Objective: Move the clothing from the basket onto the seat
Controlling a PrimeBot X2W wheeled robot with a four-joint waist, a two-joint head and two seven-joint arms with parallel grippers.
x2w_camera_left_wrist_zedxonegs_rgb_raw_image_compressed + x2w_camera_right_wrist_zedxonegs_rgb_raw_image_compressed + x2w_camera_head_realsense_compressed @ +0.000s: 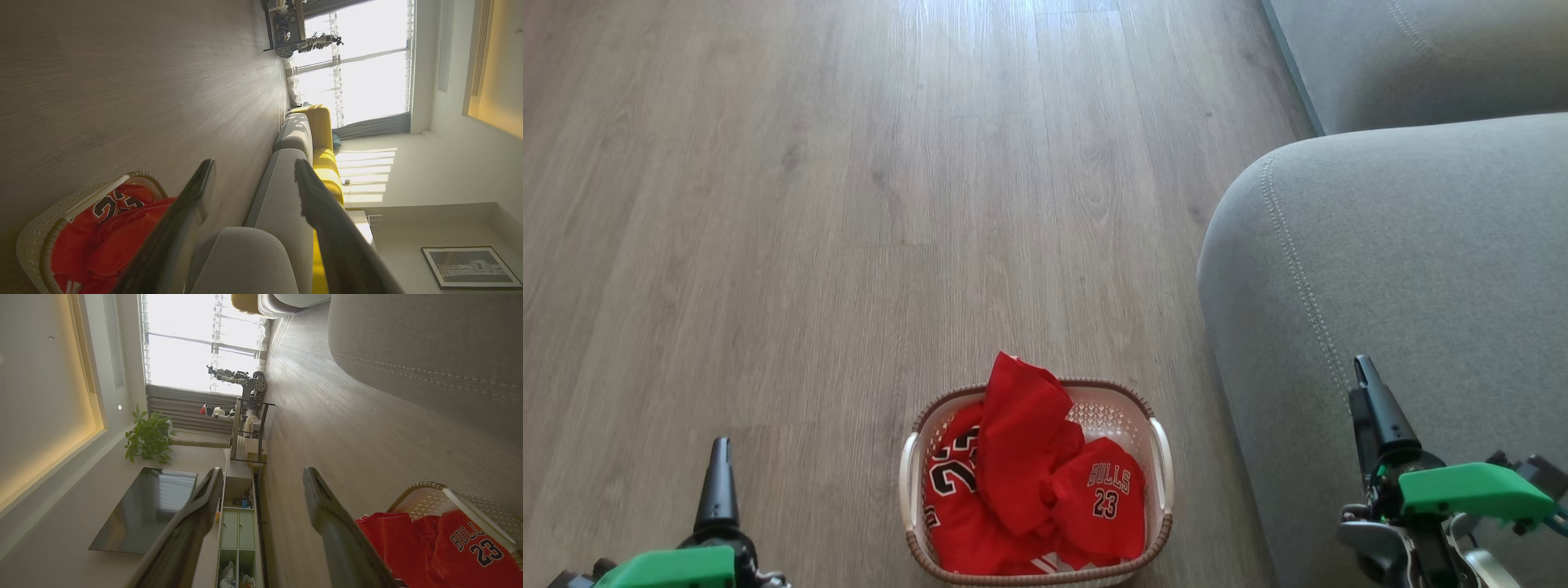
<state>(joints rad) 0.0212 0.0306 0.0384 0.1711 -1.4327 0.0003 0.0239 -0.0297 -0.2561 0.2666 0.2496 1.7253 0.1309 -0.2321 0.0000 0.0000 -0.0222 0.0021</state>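
Observation:
The cream basket [1161, 454] stands on the wood floor at bottom centre, heaped with the red clothing [1029, 478]; one piece reads "BULLS 23", another shows a large "23". The grey seat [1405, 269] with its double seam rises just right of the basket. My left gripper [720, 478] hangs low at the left of the basket, apart from it. In its wrist view the left gripper [254, 163] is open and empty, with the basket [36, 237] and clothing [106, 241] at lower left. My right gripper [1368, 400] hovers over the seat's front; in its wrist view the right gripper [263, 470] is open and empty, beside the clothing [449, 547].
Bare wood floor [849, 204] stretches ahead and to the left. A second grey sofa section [1421, 57] lies at the top right. Far across the room stand a low TV cabinet [239, 526], a dark screen [151, 510] and a potted plant [149, 437].

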